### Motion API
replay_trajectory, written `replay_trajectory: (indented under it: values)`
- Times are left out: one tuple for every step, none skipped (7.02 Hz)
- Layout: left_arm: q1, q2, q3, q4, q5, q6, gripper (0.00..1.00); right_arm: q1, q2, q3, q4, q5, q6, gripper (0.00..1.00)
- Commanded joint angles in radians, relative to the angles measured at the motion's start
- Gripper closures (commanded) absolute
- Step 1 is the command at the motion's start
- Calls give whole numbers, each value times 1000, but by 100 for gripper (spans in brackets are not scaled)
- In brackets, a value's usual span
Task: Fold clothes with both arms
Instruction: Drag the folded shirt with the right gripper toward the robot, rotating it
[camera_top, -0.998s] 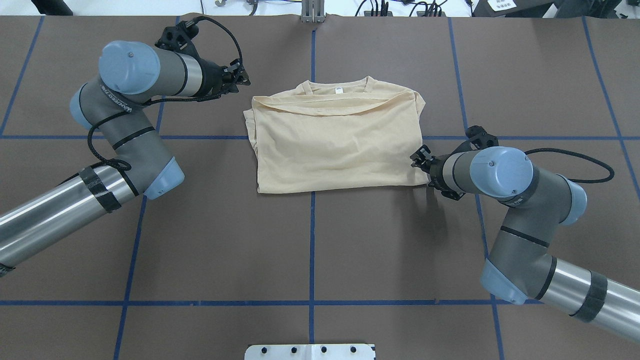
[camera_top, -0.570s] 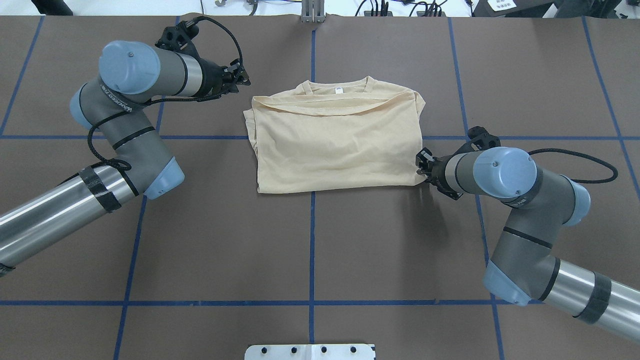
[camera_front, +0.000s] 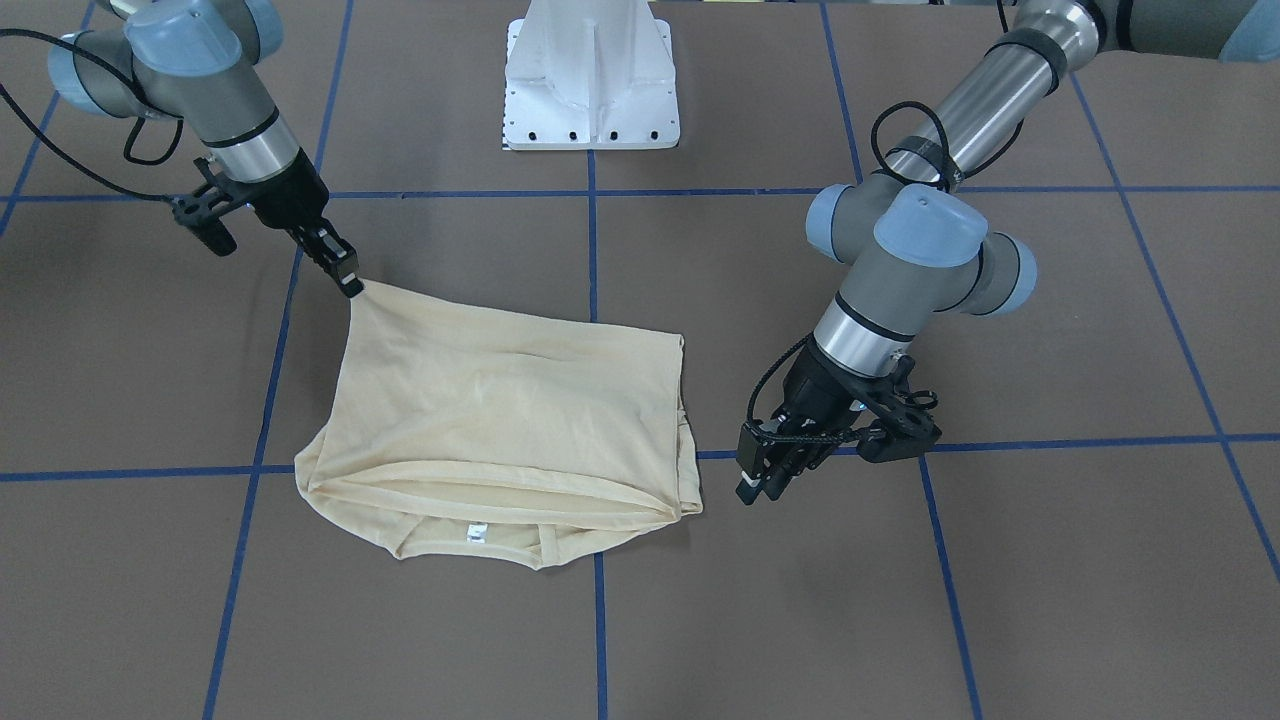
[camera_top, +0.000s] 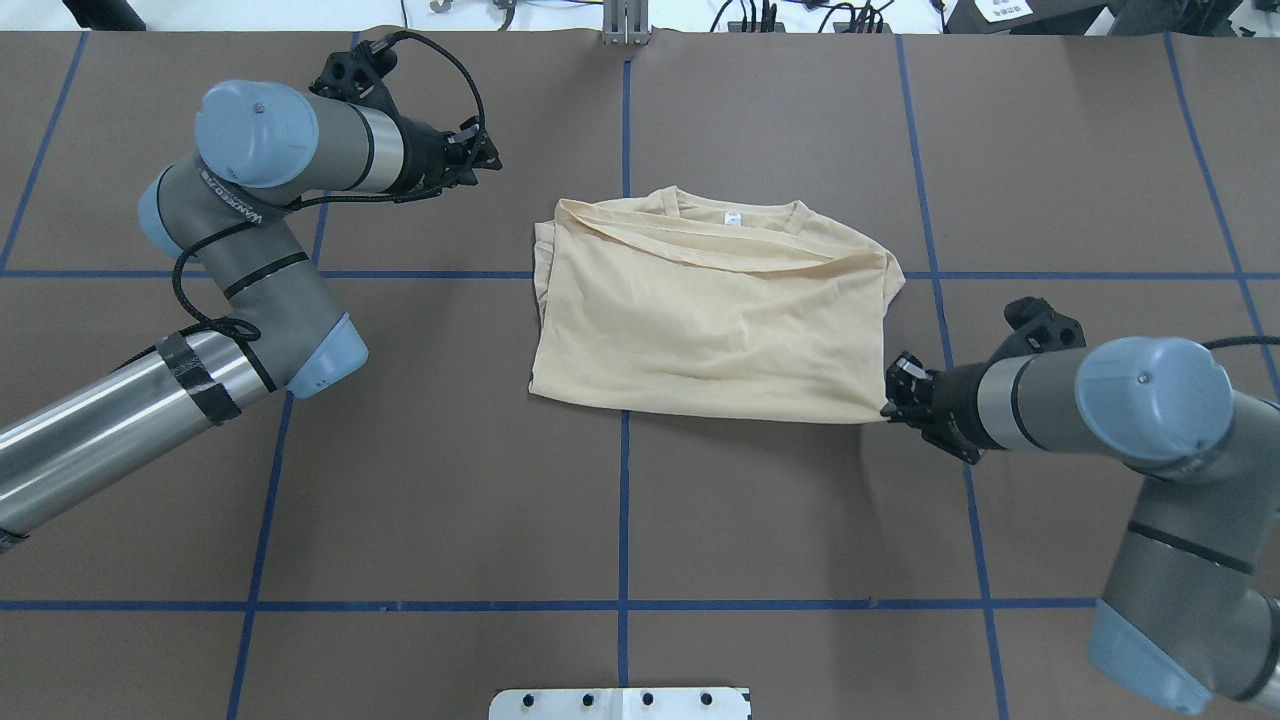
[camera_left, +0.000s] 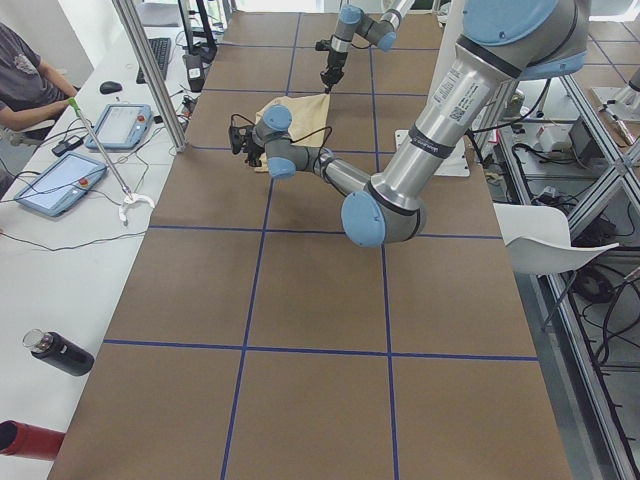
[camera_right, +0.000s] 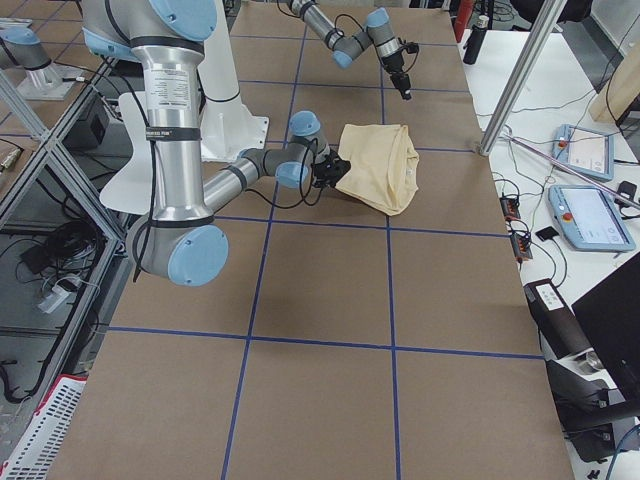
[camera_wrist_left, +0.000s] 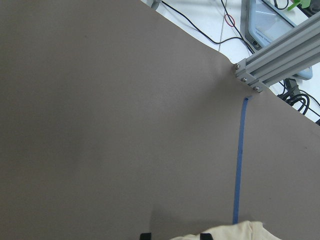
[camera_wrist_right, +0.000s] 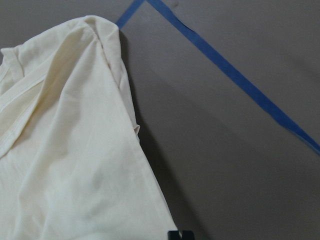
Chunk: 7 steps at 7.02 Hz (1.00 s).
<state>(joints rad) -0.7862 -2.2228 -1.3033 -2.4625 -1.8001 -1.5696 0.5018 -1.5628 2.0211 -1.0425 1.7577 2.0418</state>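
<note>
The clothes are one pale cream shirt (camera_top: 710, 320), folded flat at the table's middle with its neck label (camera_top: 733, 217) on the far side. No print shows. My right gripper (camera_top: 890, 395) is shut on the shirt's near right corner, which is pulled to a point (camera_front: 362, 292). In the right wrist view the fabric (camera_wrist_right: 65, 150) runs down to the closed fingertips. My left gripper (camera_top: 487, 155) hovers open over bare table, beyond the shirt's far left corner and apart from it. The left wrist view shows only a sliver of cloth (camera_wrist_left: 225, 232).
The white pedestal base (camera_front: 590, 80) stands at the robot's side of the brown table (camera_top: 400, 450), which is marked with blue tape lines. An aluminium post (camera_wrist_left: 280, 55) rises at the far edge. A side bench holds tablets (camera_left: 120, 125), and a person (camera_left: 25, 85) sits there.
My right gripper closed on the shirt's near right corner and drew back to the right and toward the robot, dragging the whole shirt that way. The left arm stayed still.
</note>
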Motion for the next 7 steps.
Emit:
replay_trajectory:
  values:
    - [-1, 8, -92, 5, -27, -10, 57, -197, -110, 114, -1, 6, 56, 100]
    - [-1, 59, -172, 4, -110, -15, 55, -298, -115, 134, -1, 19, 119, 100]
    - [1, 96, -232, 5, -160, -17, 53, -360, -120, 169, -2, 20, 151, 100]
    - [10, 101, -253, 5, -189, -65, 50, -420, -150, 197, -1, 19, 155, 100]
    - [22, 101, -280, 10, -215, -146, 49, -443, -149, 209, -1, 16, 155, 4]
    - [71, 167, -330, 14, -206, -161, 42, -425, -155, 229, -1, 19, 153, 0]
    - [120, 198, -362, 23, -176, -205, 38, -381, -192, 295, -1, 23, 153, 0]
